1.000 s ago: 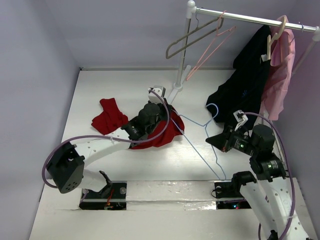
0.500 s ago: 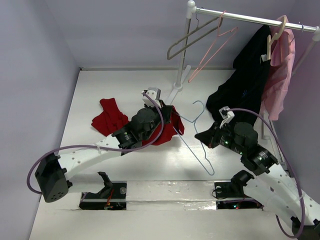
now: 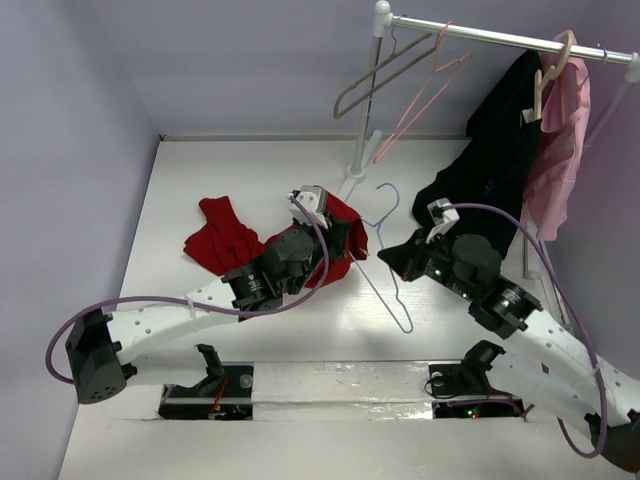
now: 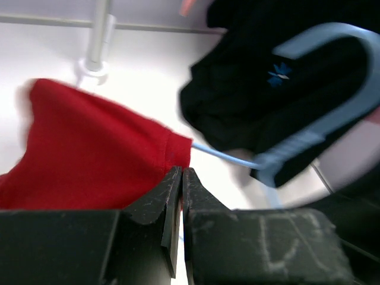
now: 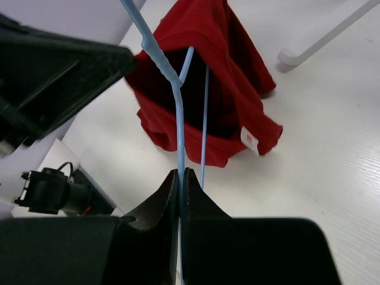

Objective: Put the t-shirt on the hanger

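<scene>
White table (image 3: 230, 170) bearing the t-shirt (image 3: 220, 240), lilac walls (image 3: 250, 60) (clothes rail (image 3: 500, 37) back right).

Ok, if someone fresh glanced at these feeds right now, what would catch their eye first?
The red t-shirt on the white table, mid-frame, one edge lifted in the left arm's shut jaws. Just right of it, the right arm's jaws pinch the thin light-blue hanger, its hook close to the shirt. At back right, a black garment and a pink one hang from the rail.
</scene>
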You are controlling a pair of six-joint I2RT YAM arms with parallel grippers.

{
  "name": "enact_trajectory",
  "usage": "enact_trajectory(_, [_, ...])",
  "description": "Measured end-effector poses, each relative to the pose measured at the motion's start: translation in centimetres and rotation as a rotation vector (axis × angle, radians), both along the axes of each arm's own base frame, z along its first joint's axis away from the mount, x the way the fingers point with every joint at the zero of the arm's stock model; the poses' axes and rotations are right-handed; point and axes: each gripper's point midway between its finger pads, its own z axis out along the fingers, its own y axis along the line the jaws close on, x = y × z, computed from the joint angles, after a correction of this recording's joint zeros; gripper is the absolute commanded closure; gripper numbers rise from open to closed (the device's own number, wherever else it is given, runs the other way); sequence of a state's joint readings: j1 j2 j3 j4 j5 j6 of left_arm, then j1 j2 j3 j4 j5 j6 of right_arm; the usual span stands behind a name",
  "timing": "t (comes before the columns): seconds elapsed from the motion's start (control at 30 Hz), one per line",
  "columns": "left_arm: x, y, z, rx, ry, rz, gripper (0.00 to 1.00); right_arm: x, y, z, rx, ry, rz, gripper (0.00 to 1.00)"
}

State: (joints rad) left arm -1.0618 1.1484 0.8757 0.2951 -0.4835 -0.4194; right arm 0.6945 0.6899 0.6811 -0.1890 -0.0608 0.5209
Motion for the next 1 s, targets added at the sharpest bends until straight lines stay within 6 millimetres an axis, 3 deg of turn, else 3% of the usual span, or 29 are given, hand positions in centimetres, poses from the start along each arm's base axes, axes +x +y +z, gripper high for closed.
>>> enact_trajectory(0.17, [-3.3,-2.1,0.5,-0.003,-0.010,-0.100,1.00,1.6,2.0,-0.8,-0.020,-0.011,-0.004,1.00])
enact_trajectory(0.3, [-5.5,-2.7,1.7,-0.006,-0.033,-0.153,1.00,2.8,3.1,0.9,0.037,-0.086,-0.006,1.00])
enact_trajectory(0.47, [-6.2,-1.7,5.3,-0.071,-0.074,-0.153,1.00,3.8,4.3,2.4,0.132,-0.180,0.000,1.00])
enact_trajectory(0.6, [-6.5,-1.1,6.9,-0.100,-0.086,-0.151,1.00,4.0,4.5,2.4,0.175,-0.229,-0.001,1.00])
enact_trajectory(0.63, [-6.5,-1.1,6.9,-0.099,-0.085,-0.152,0.97,4.1,4.6,2.6,0.184,-0.242,0.000,1.00])
enact_trajectory(0.67, [-6.6,-1.2,6.9,-0.091,-0.082,-0.155,0.80,4.2,4.7,3.3,0.206,-0.267,-0.001,1.00])
enact_trajectory(0.7, [-6.7,-1.2,7.0,-0.084,-0.081,-0.156,0.80,4.2,4.7,3.4,0.211,-0.273,0.000,1.00])
enact_trajectory(0.73, [-6.6,-1.2,7.1,-0.082,-0.076,-0.148,0.60,4.0,4.9,3.8,0.227,-0.289,0.007,1.00])
enact_trajectory(0.83, [-6.1,-0.3,7.5,-0.074,-0.070,-0.095,0.38,2.8,4.5,4.2,0.253,-0.325,0.018,1.00])
enact_trajectory(1.0, [-3.9,2.1,10.5,-0.137,-0.080,0.041,0.33,0.5,3.2,5.0,0.293,-0.377,0.033,1.00])
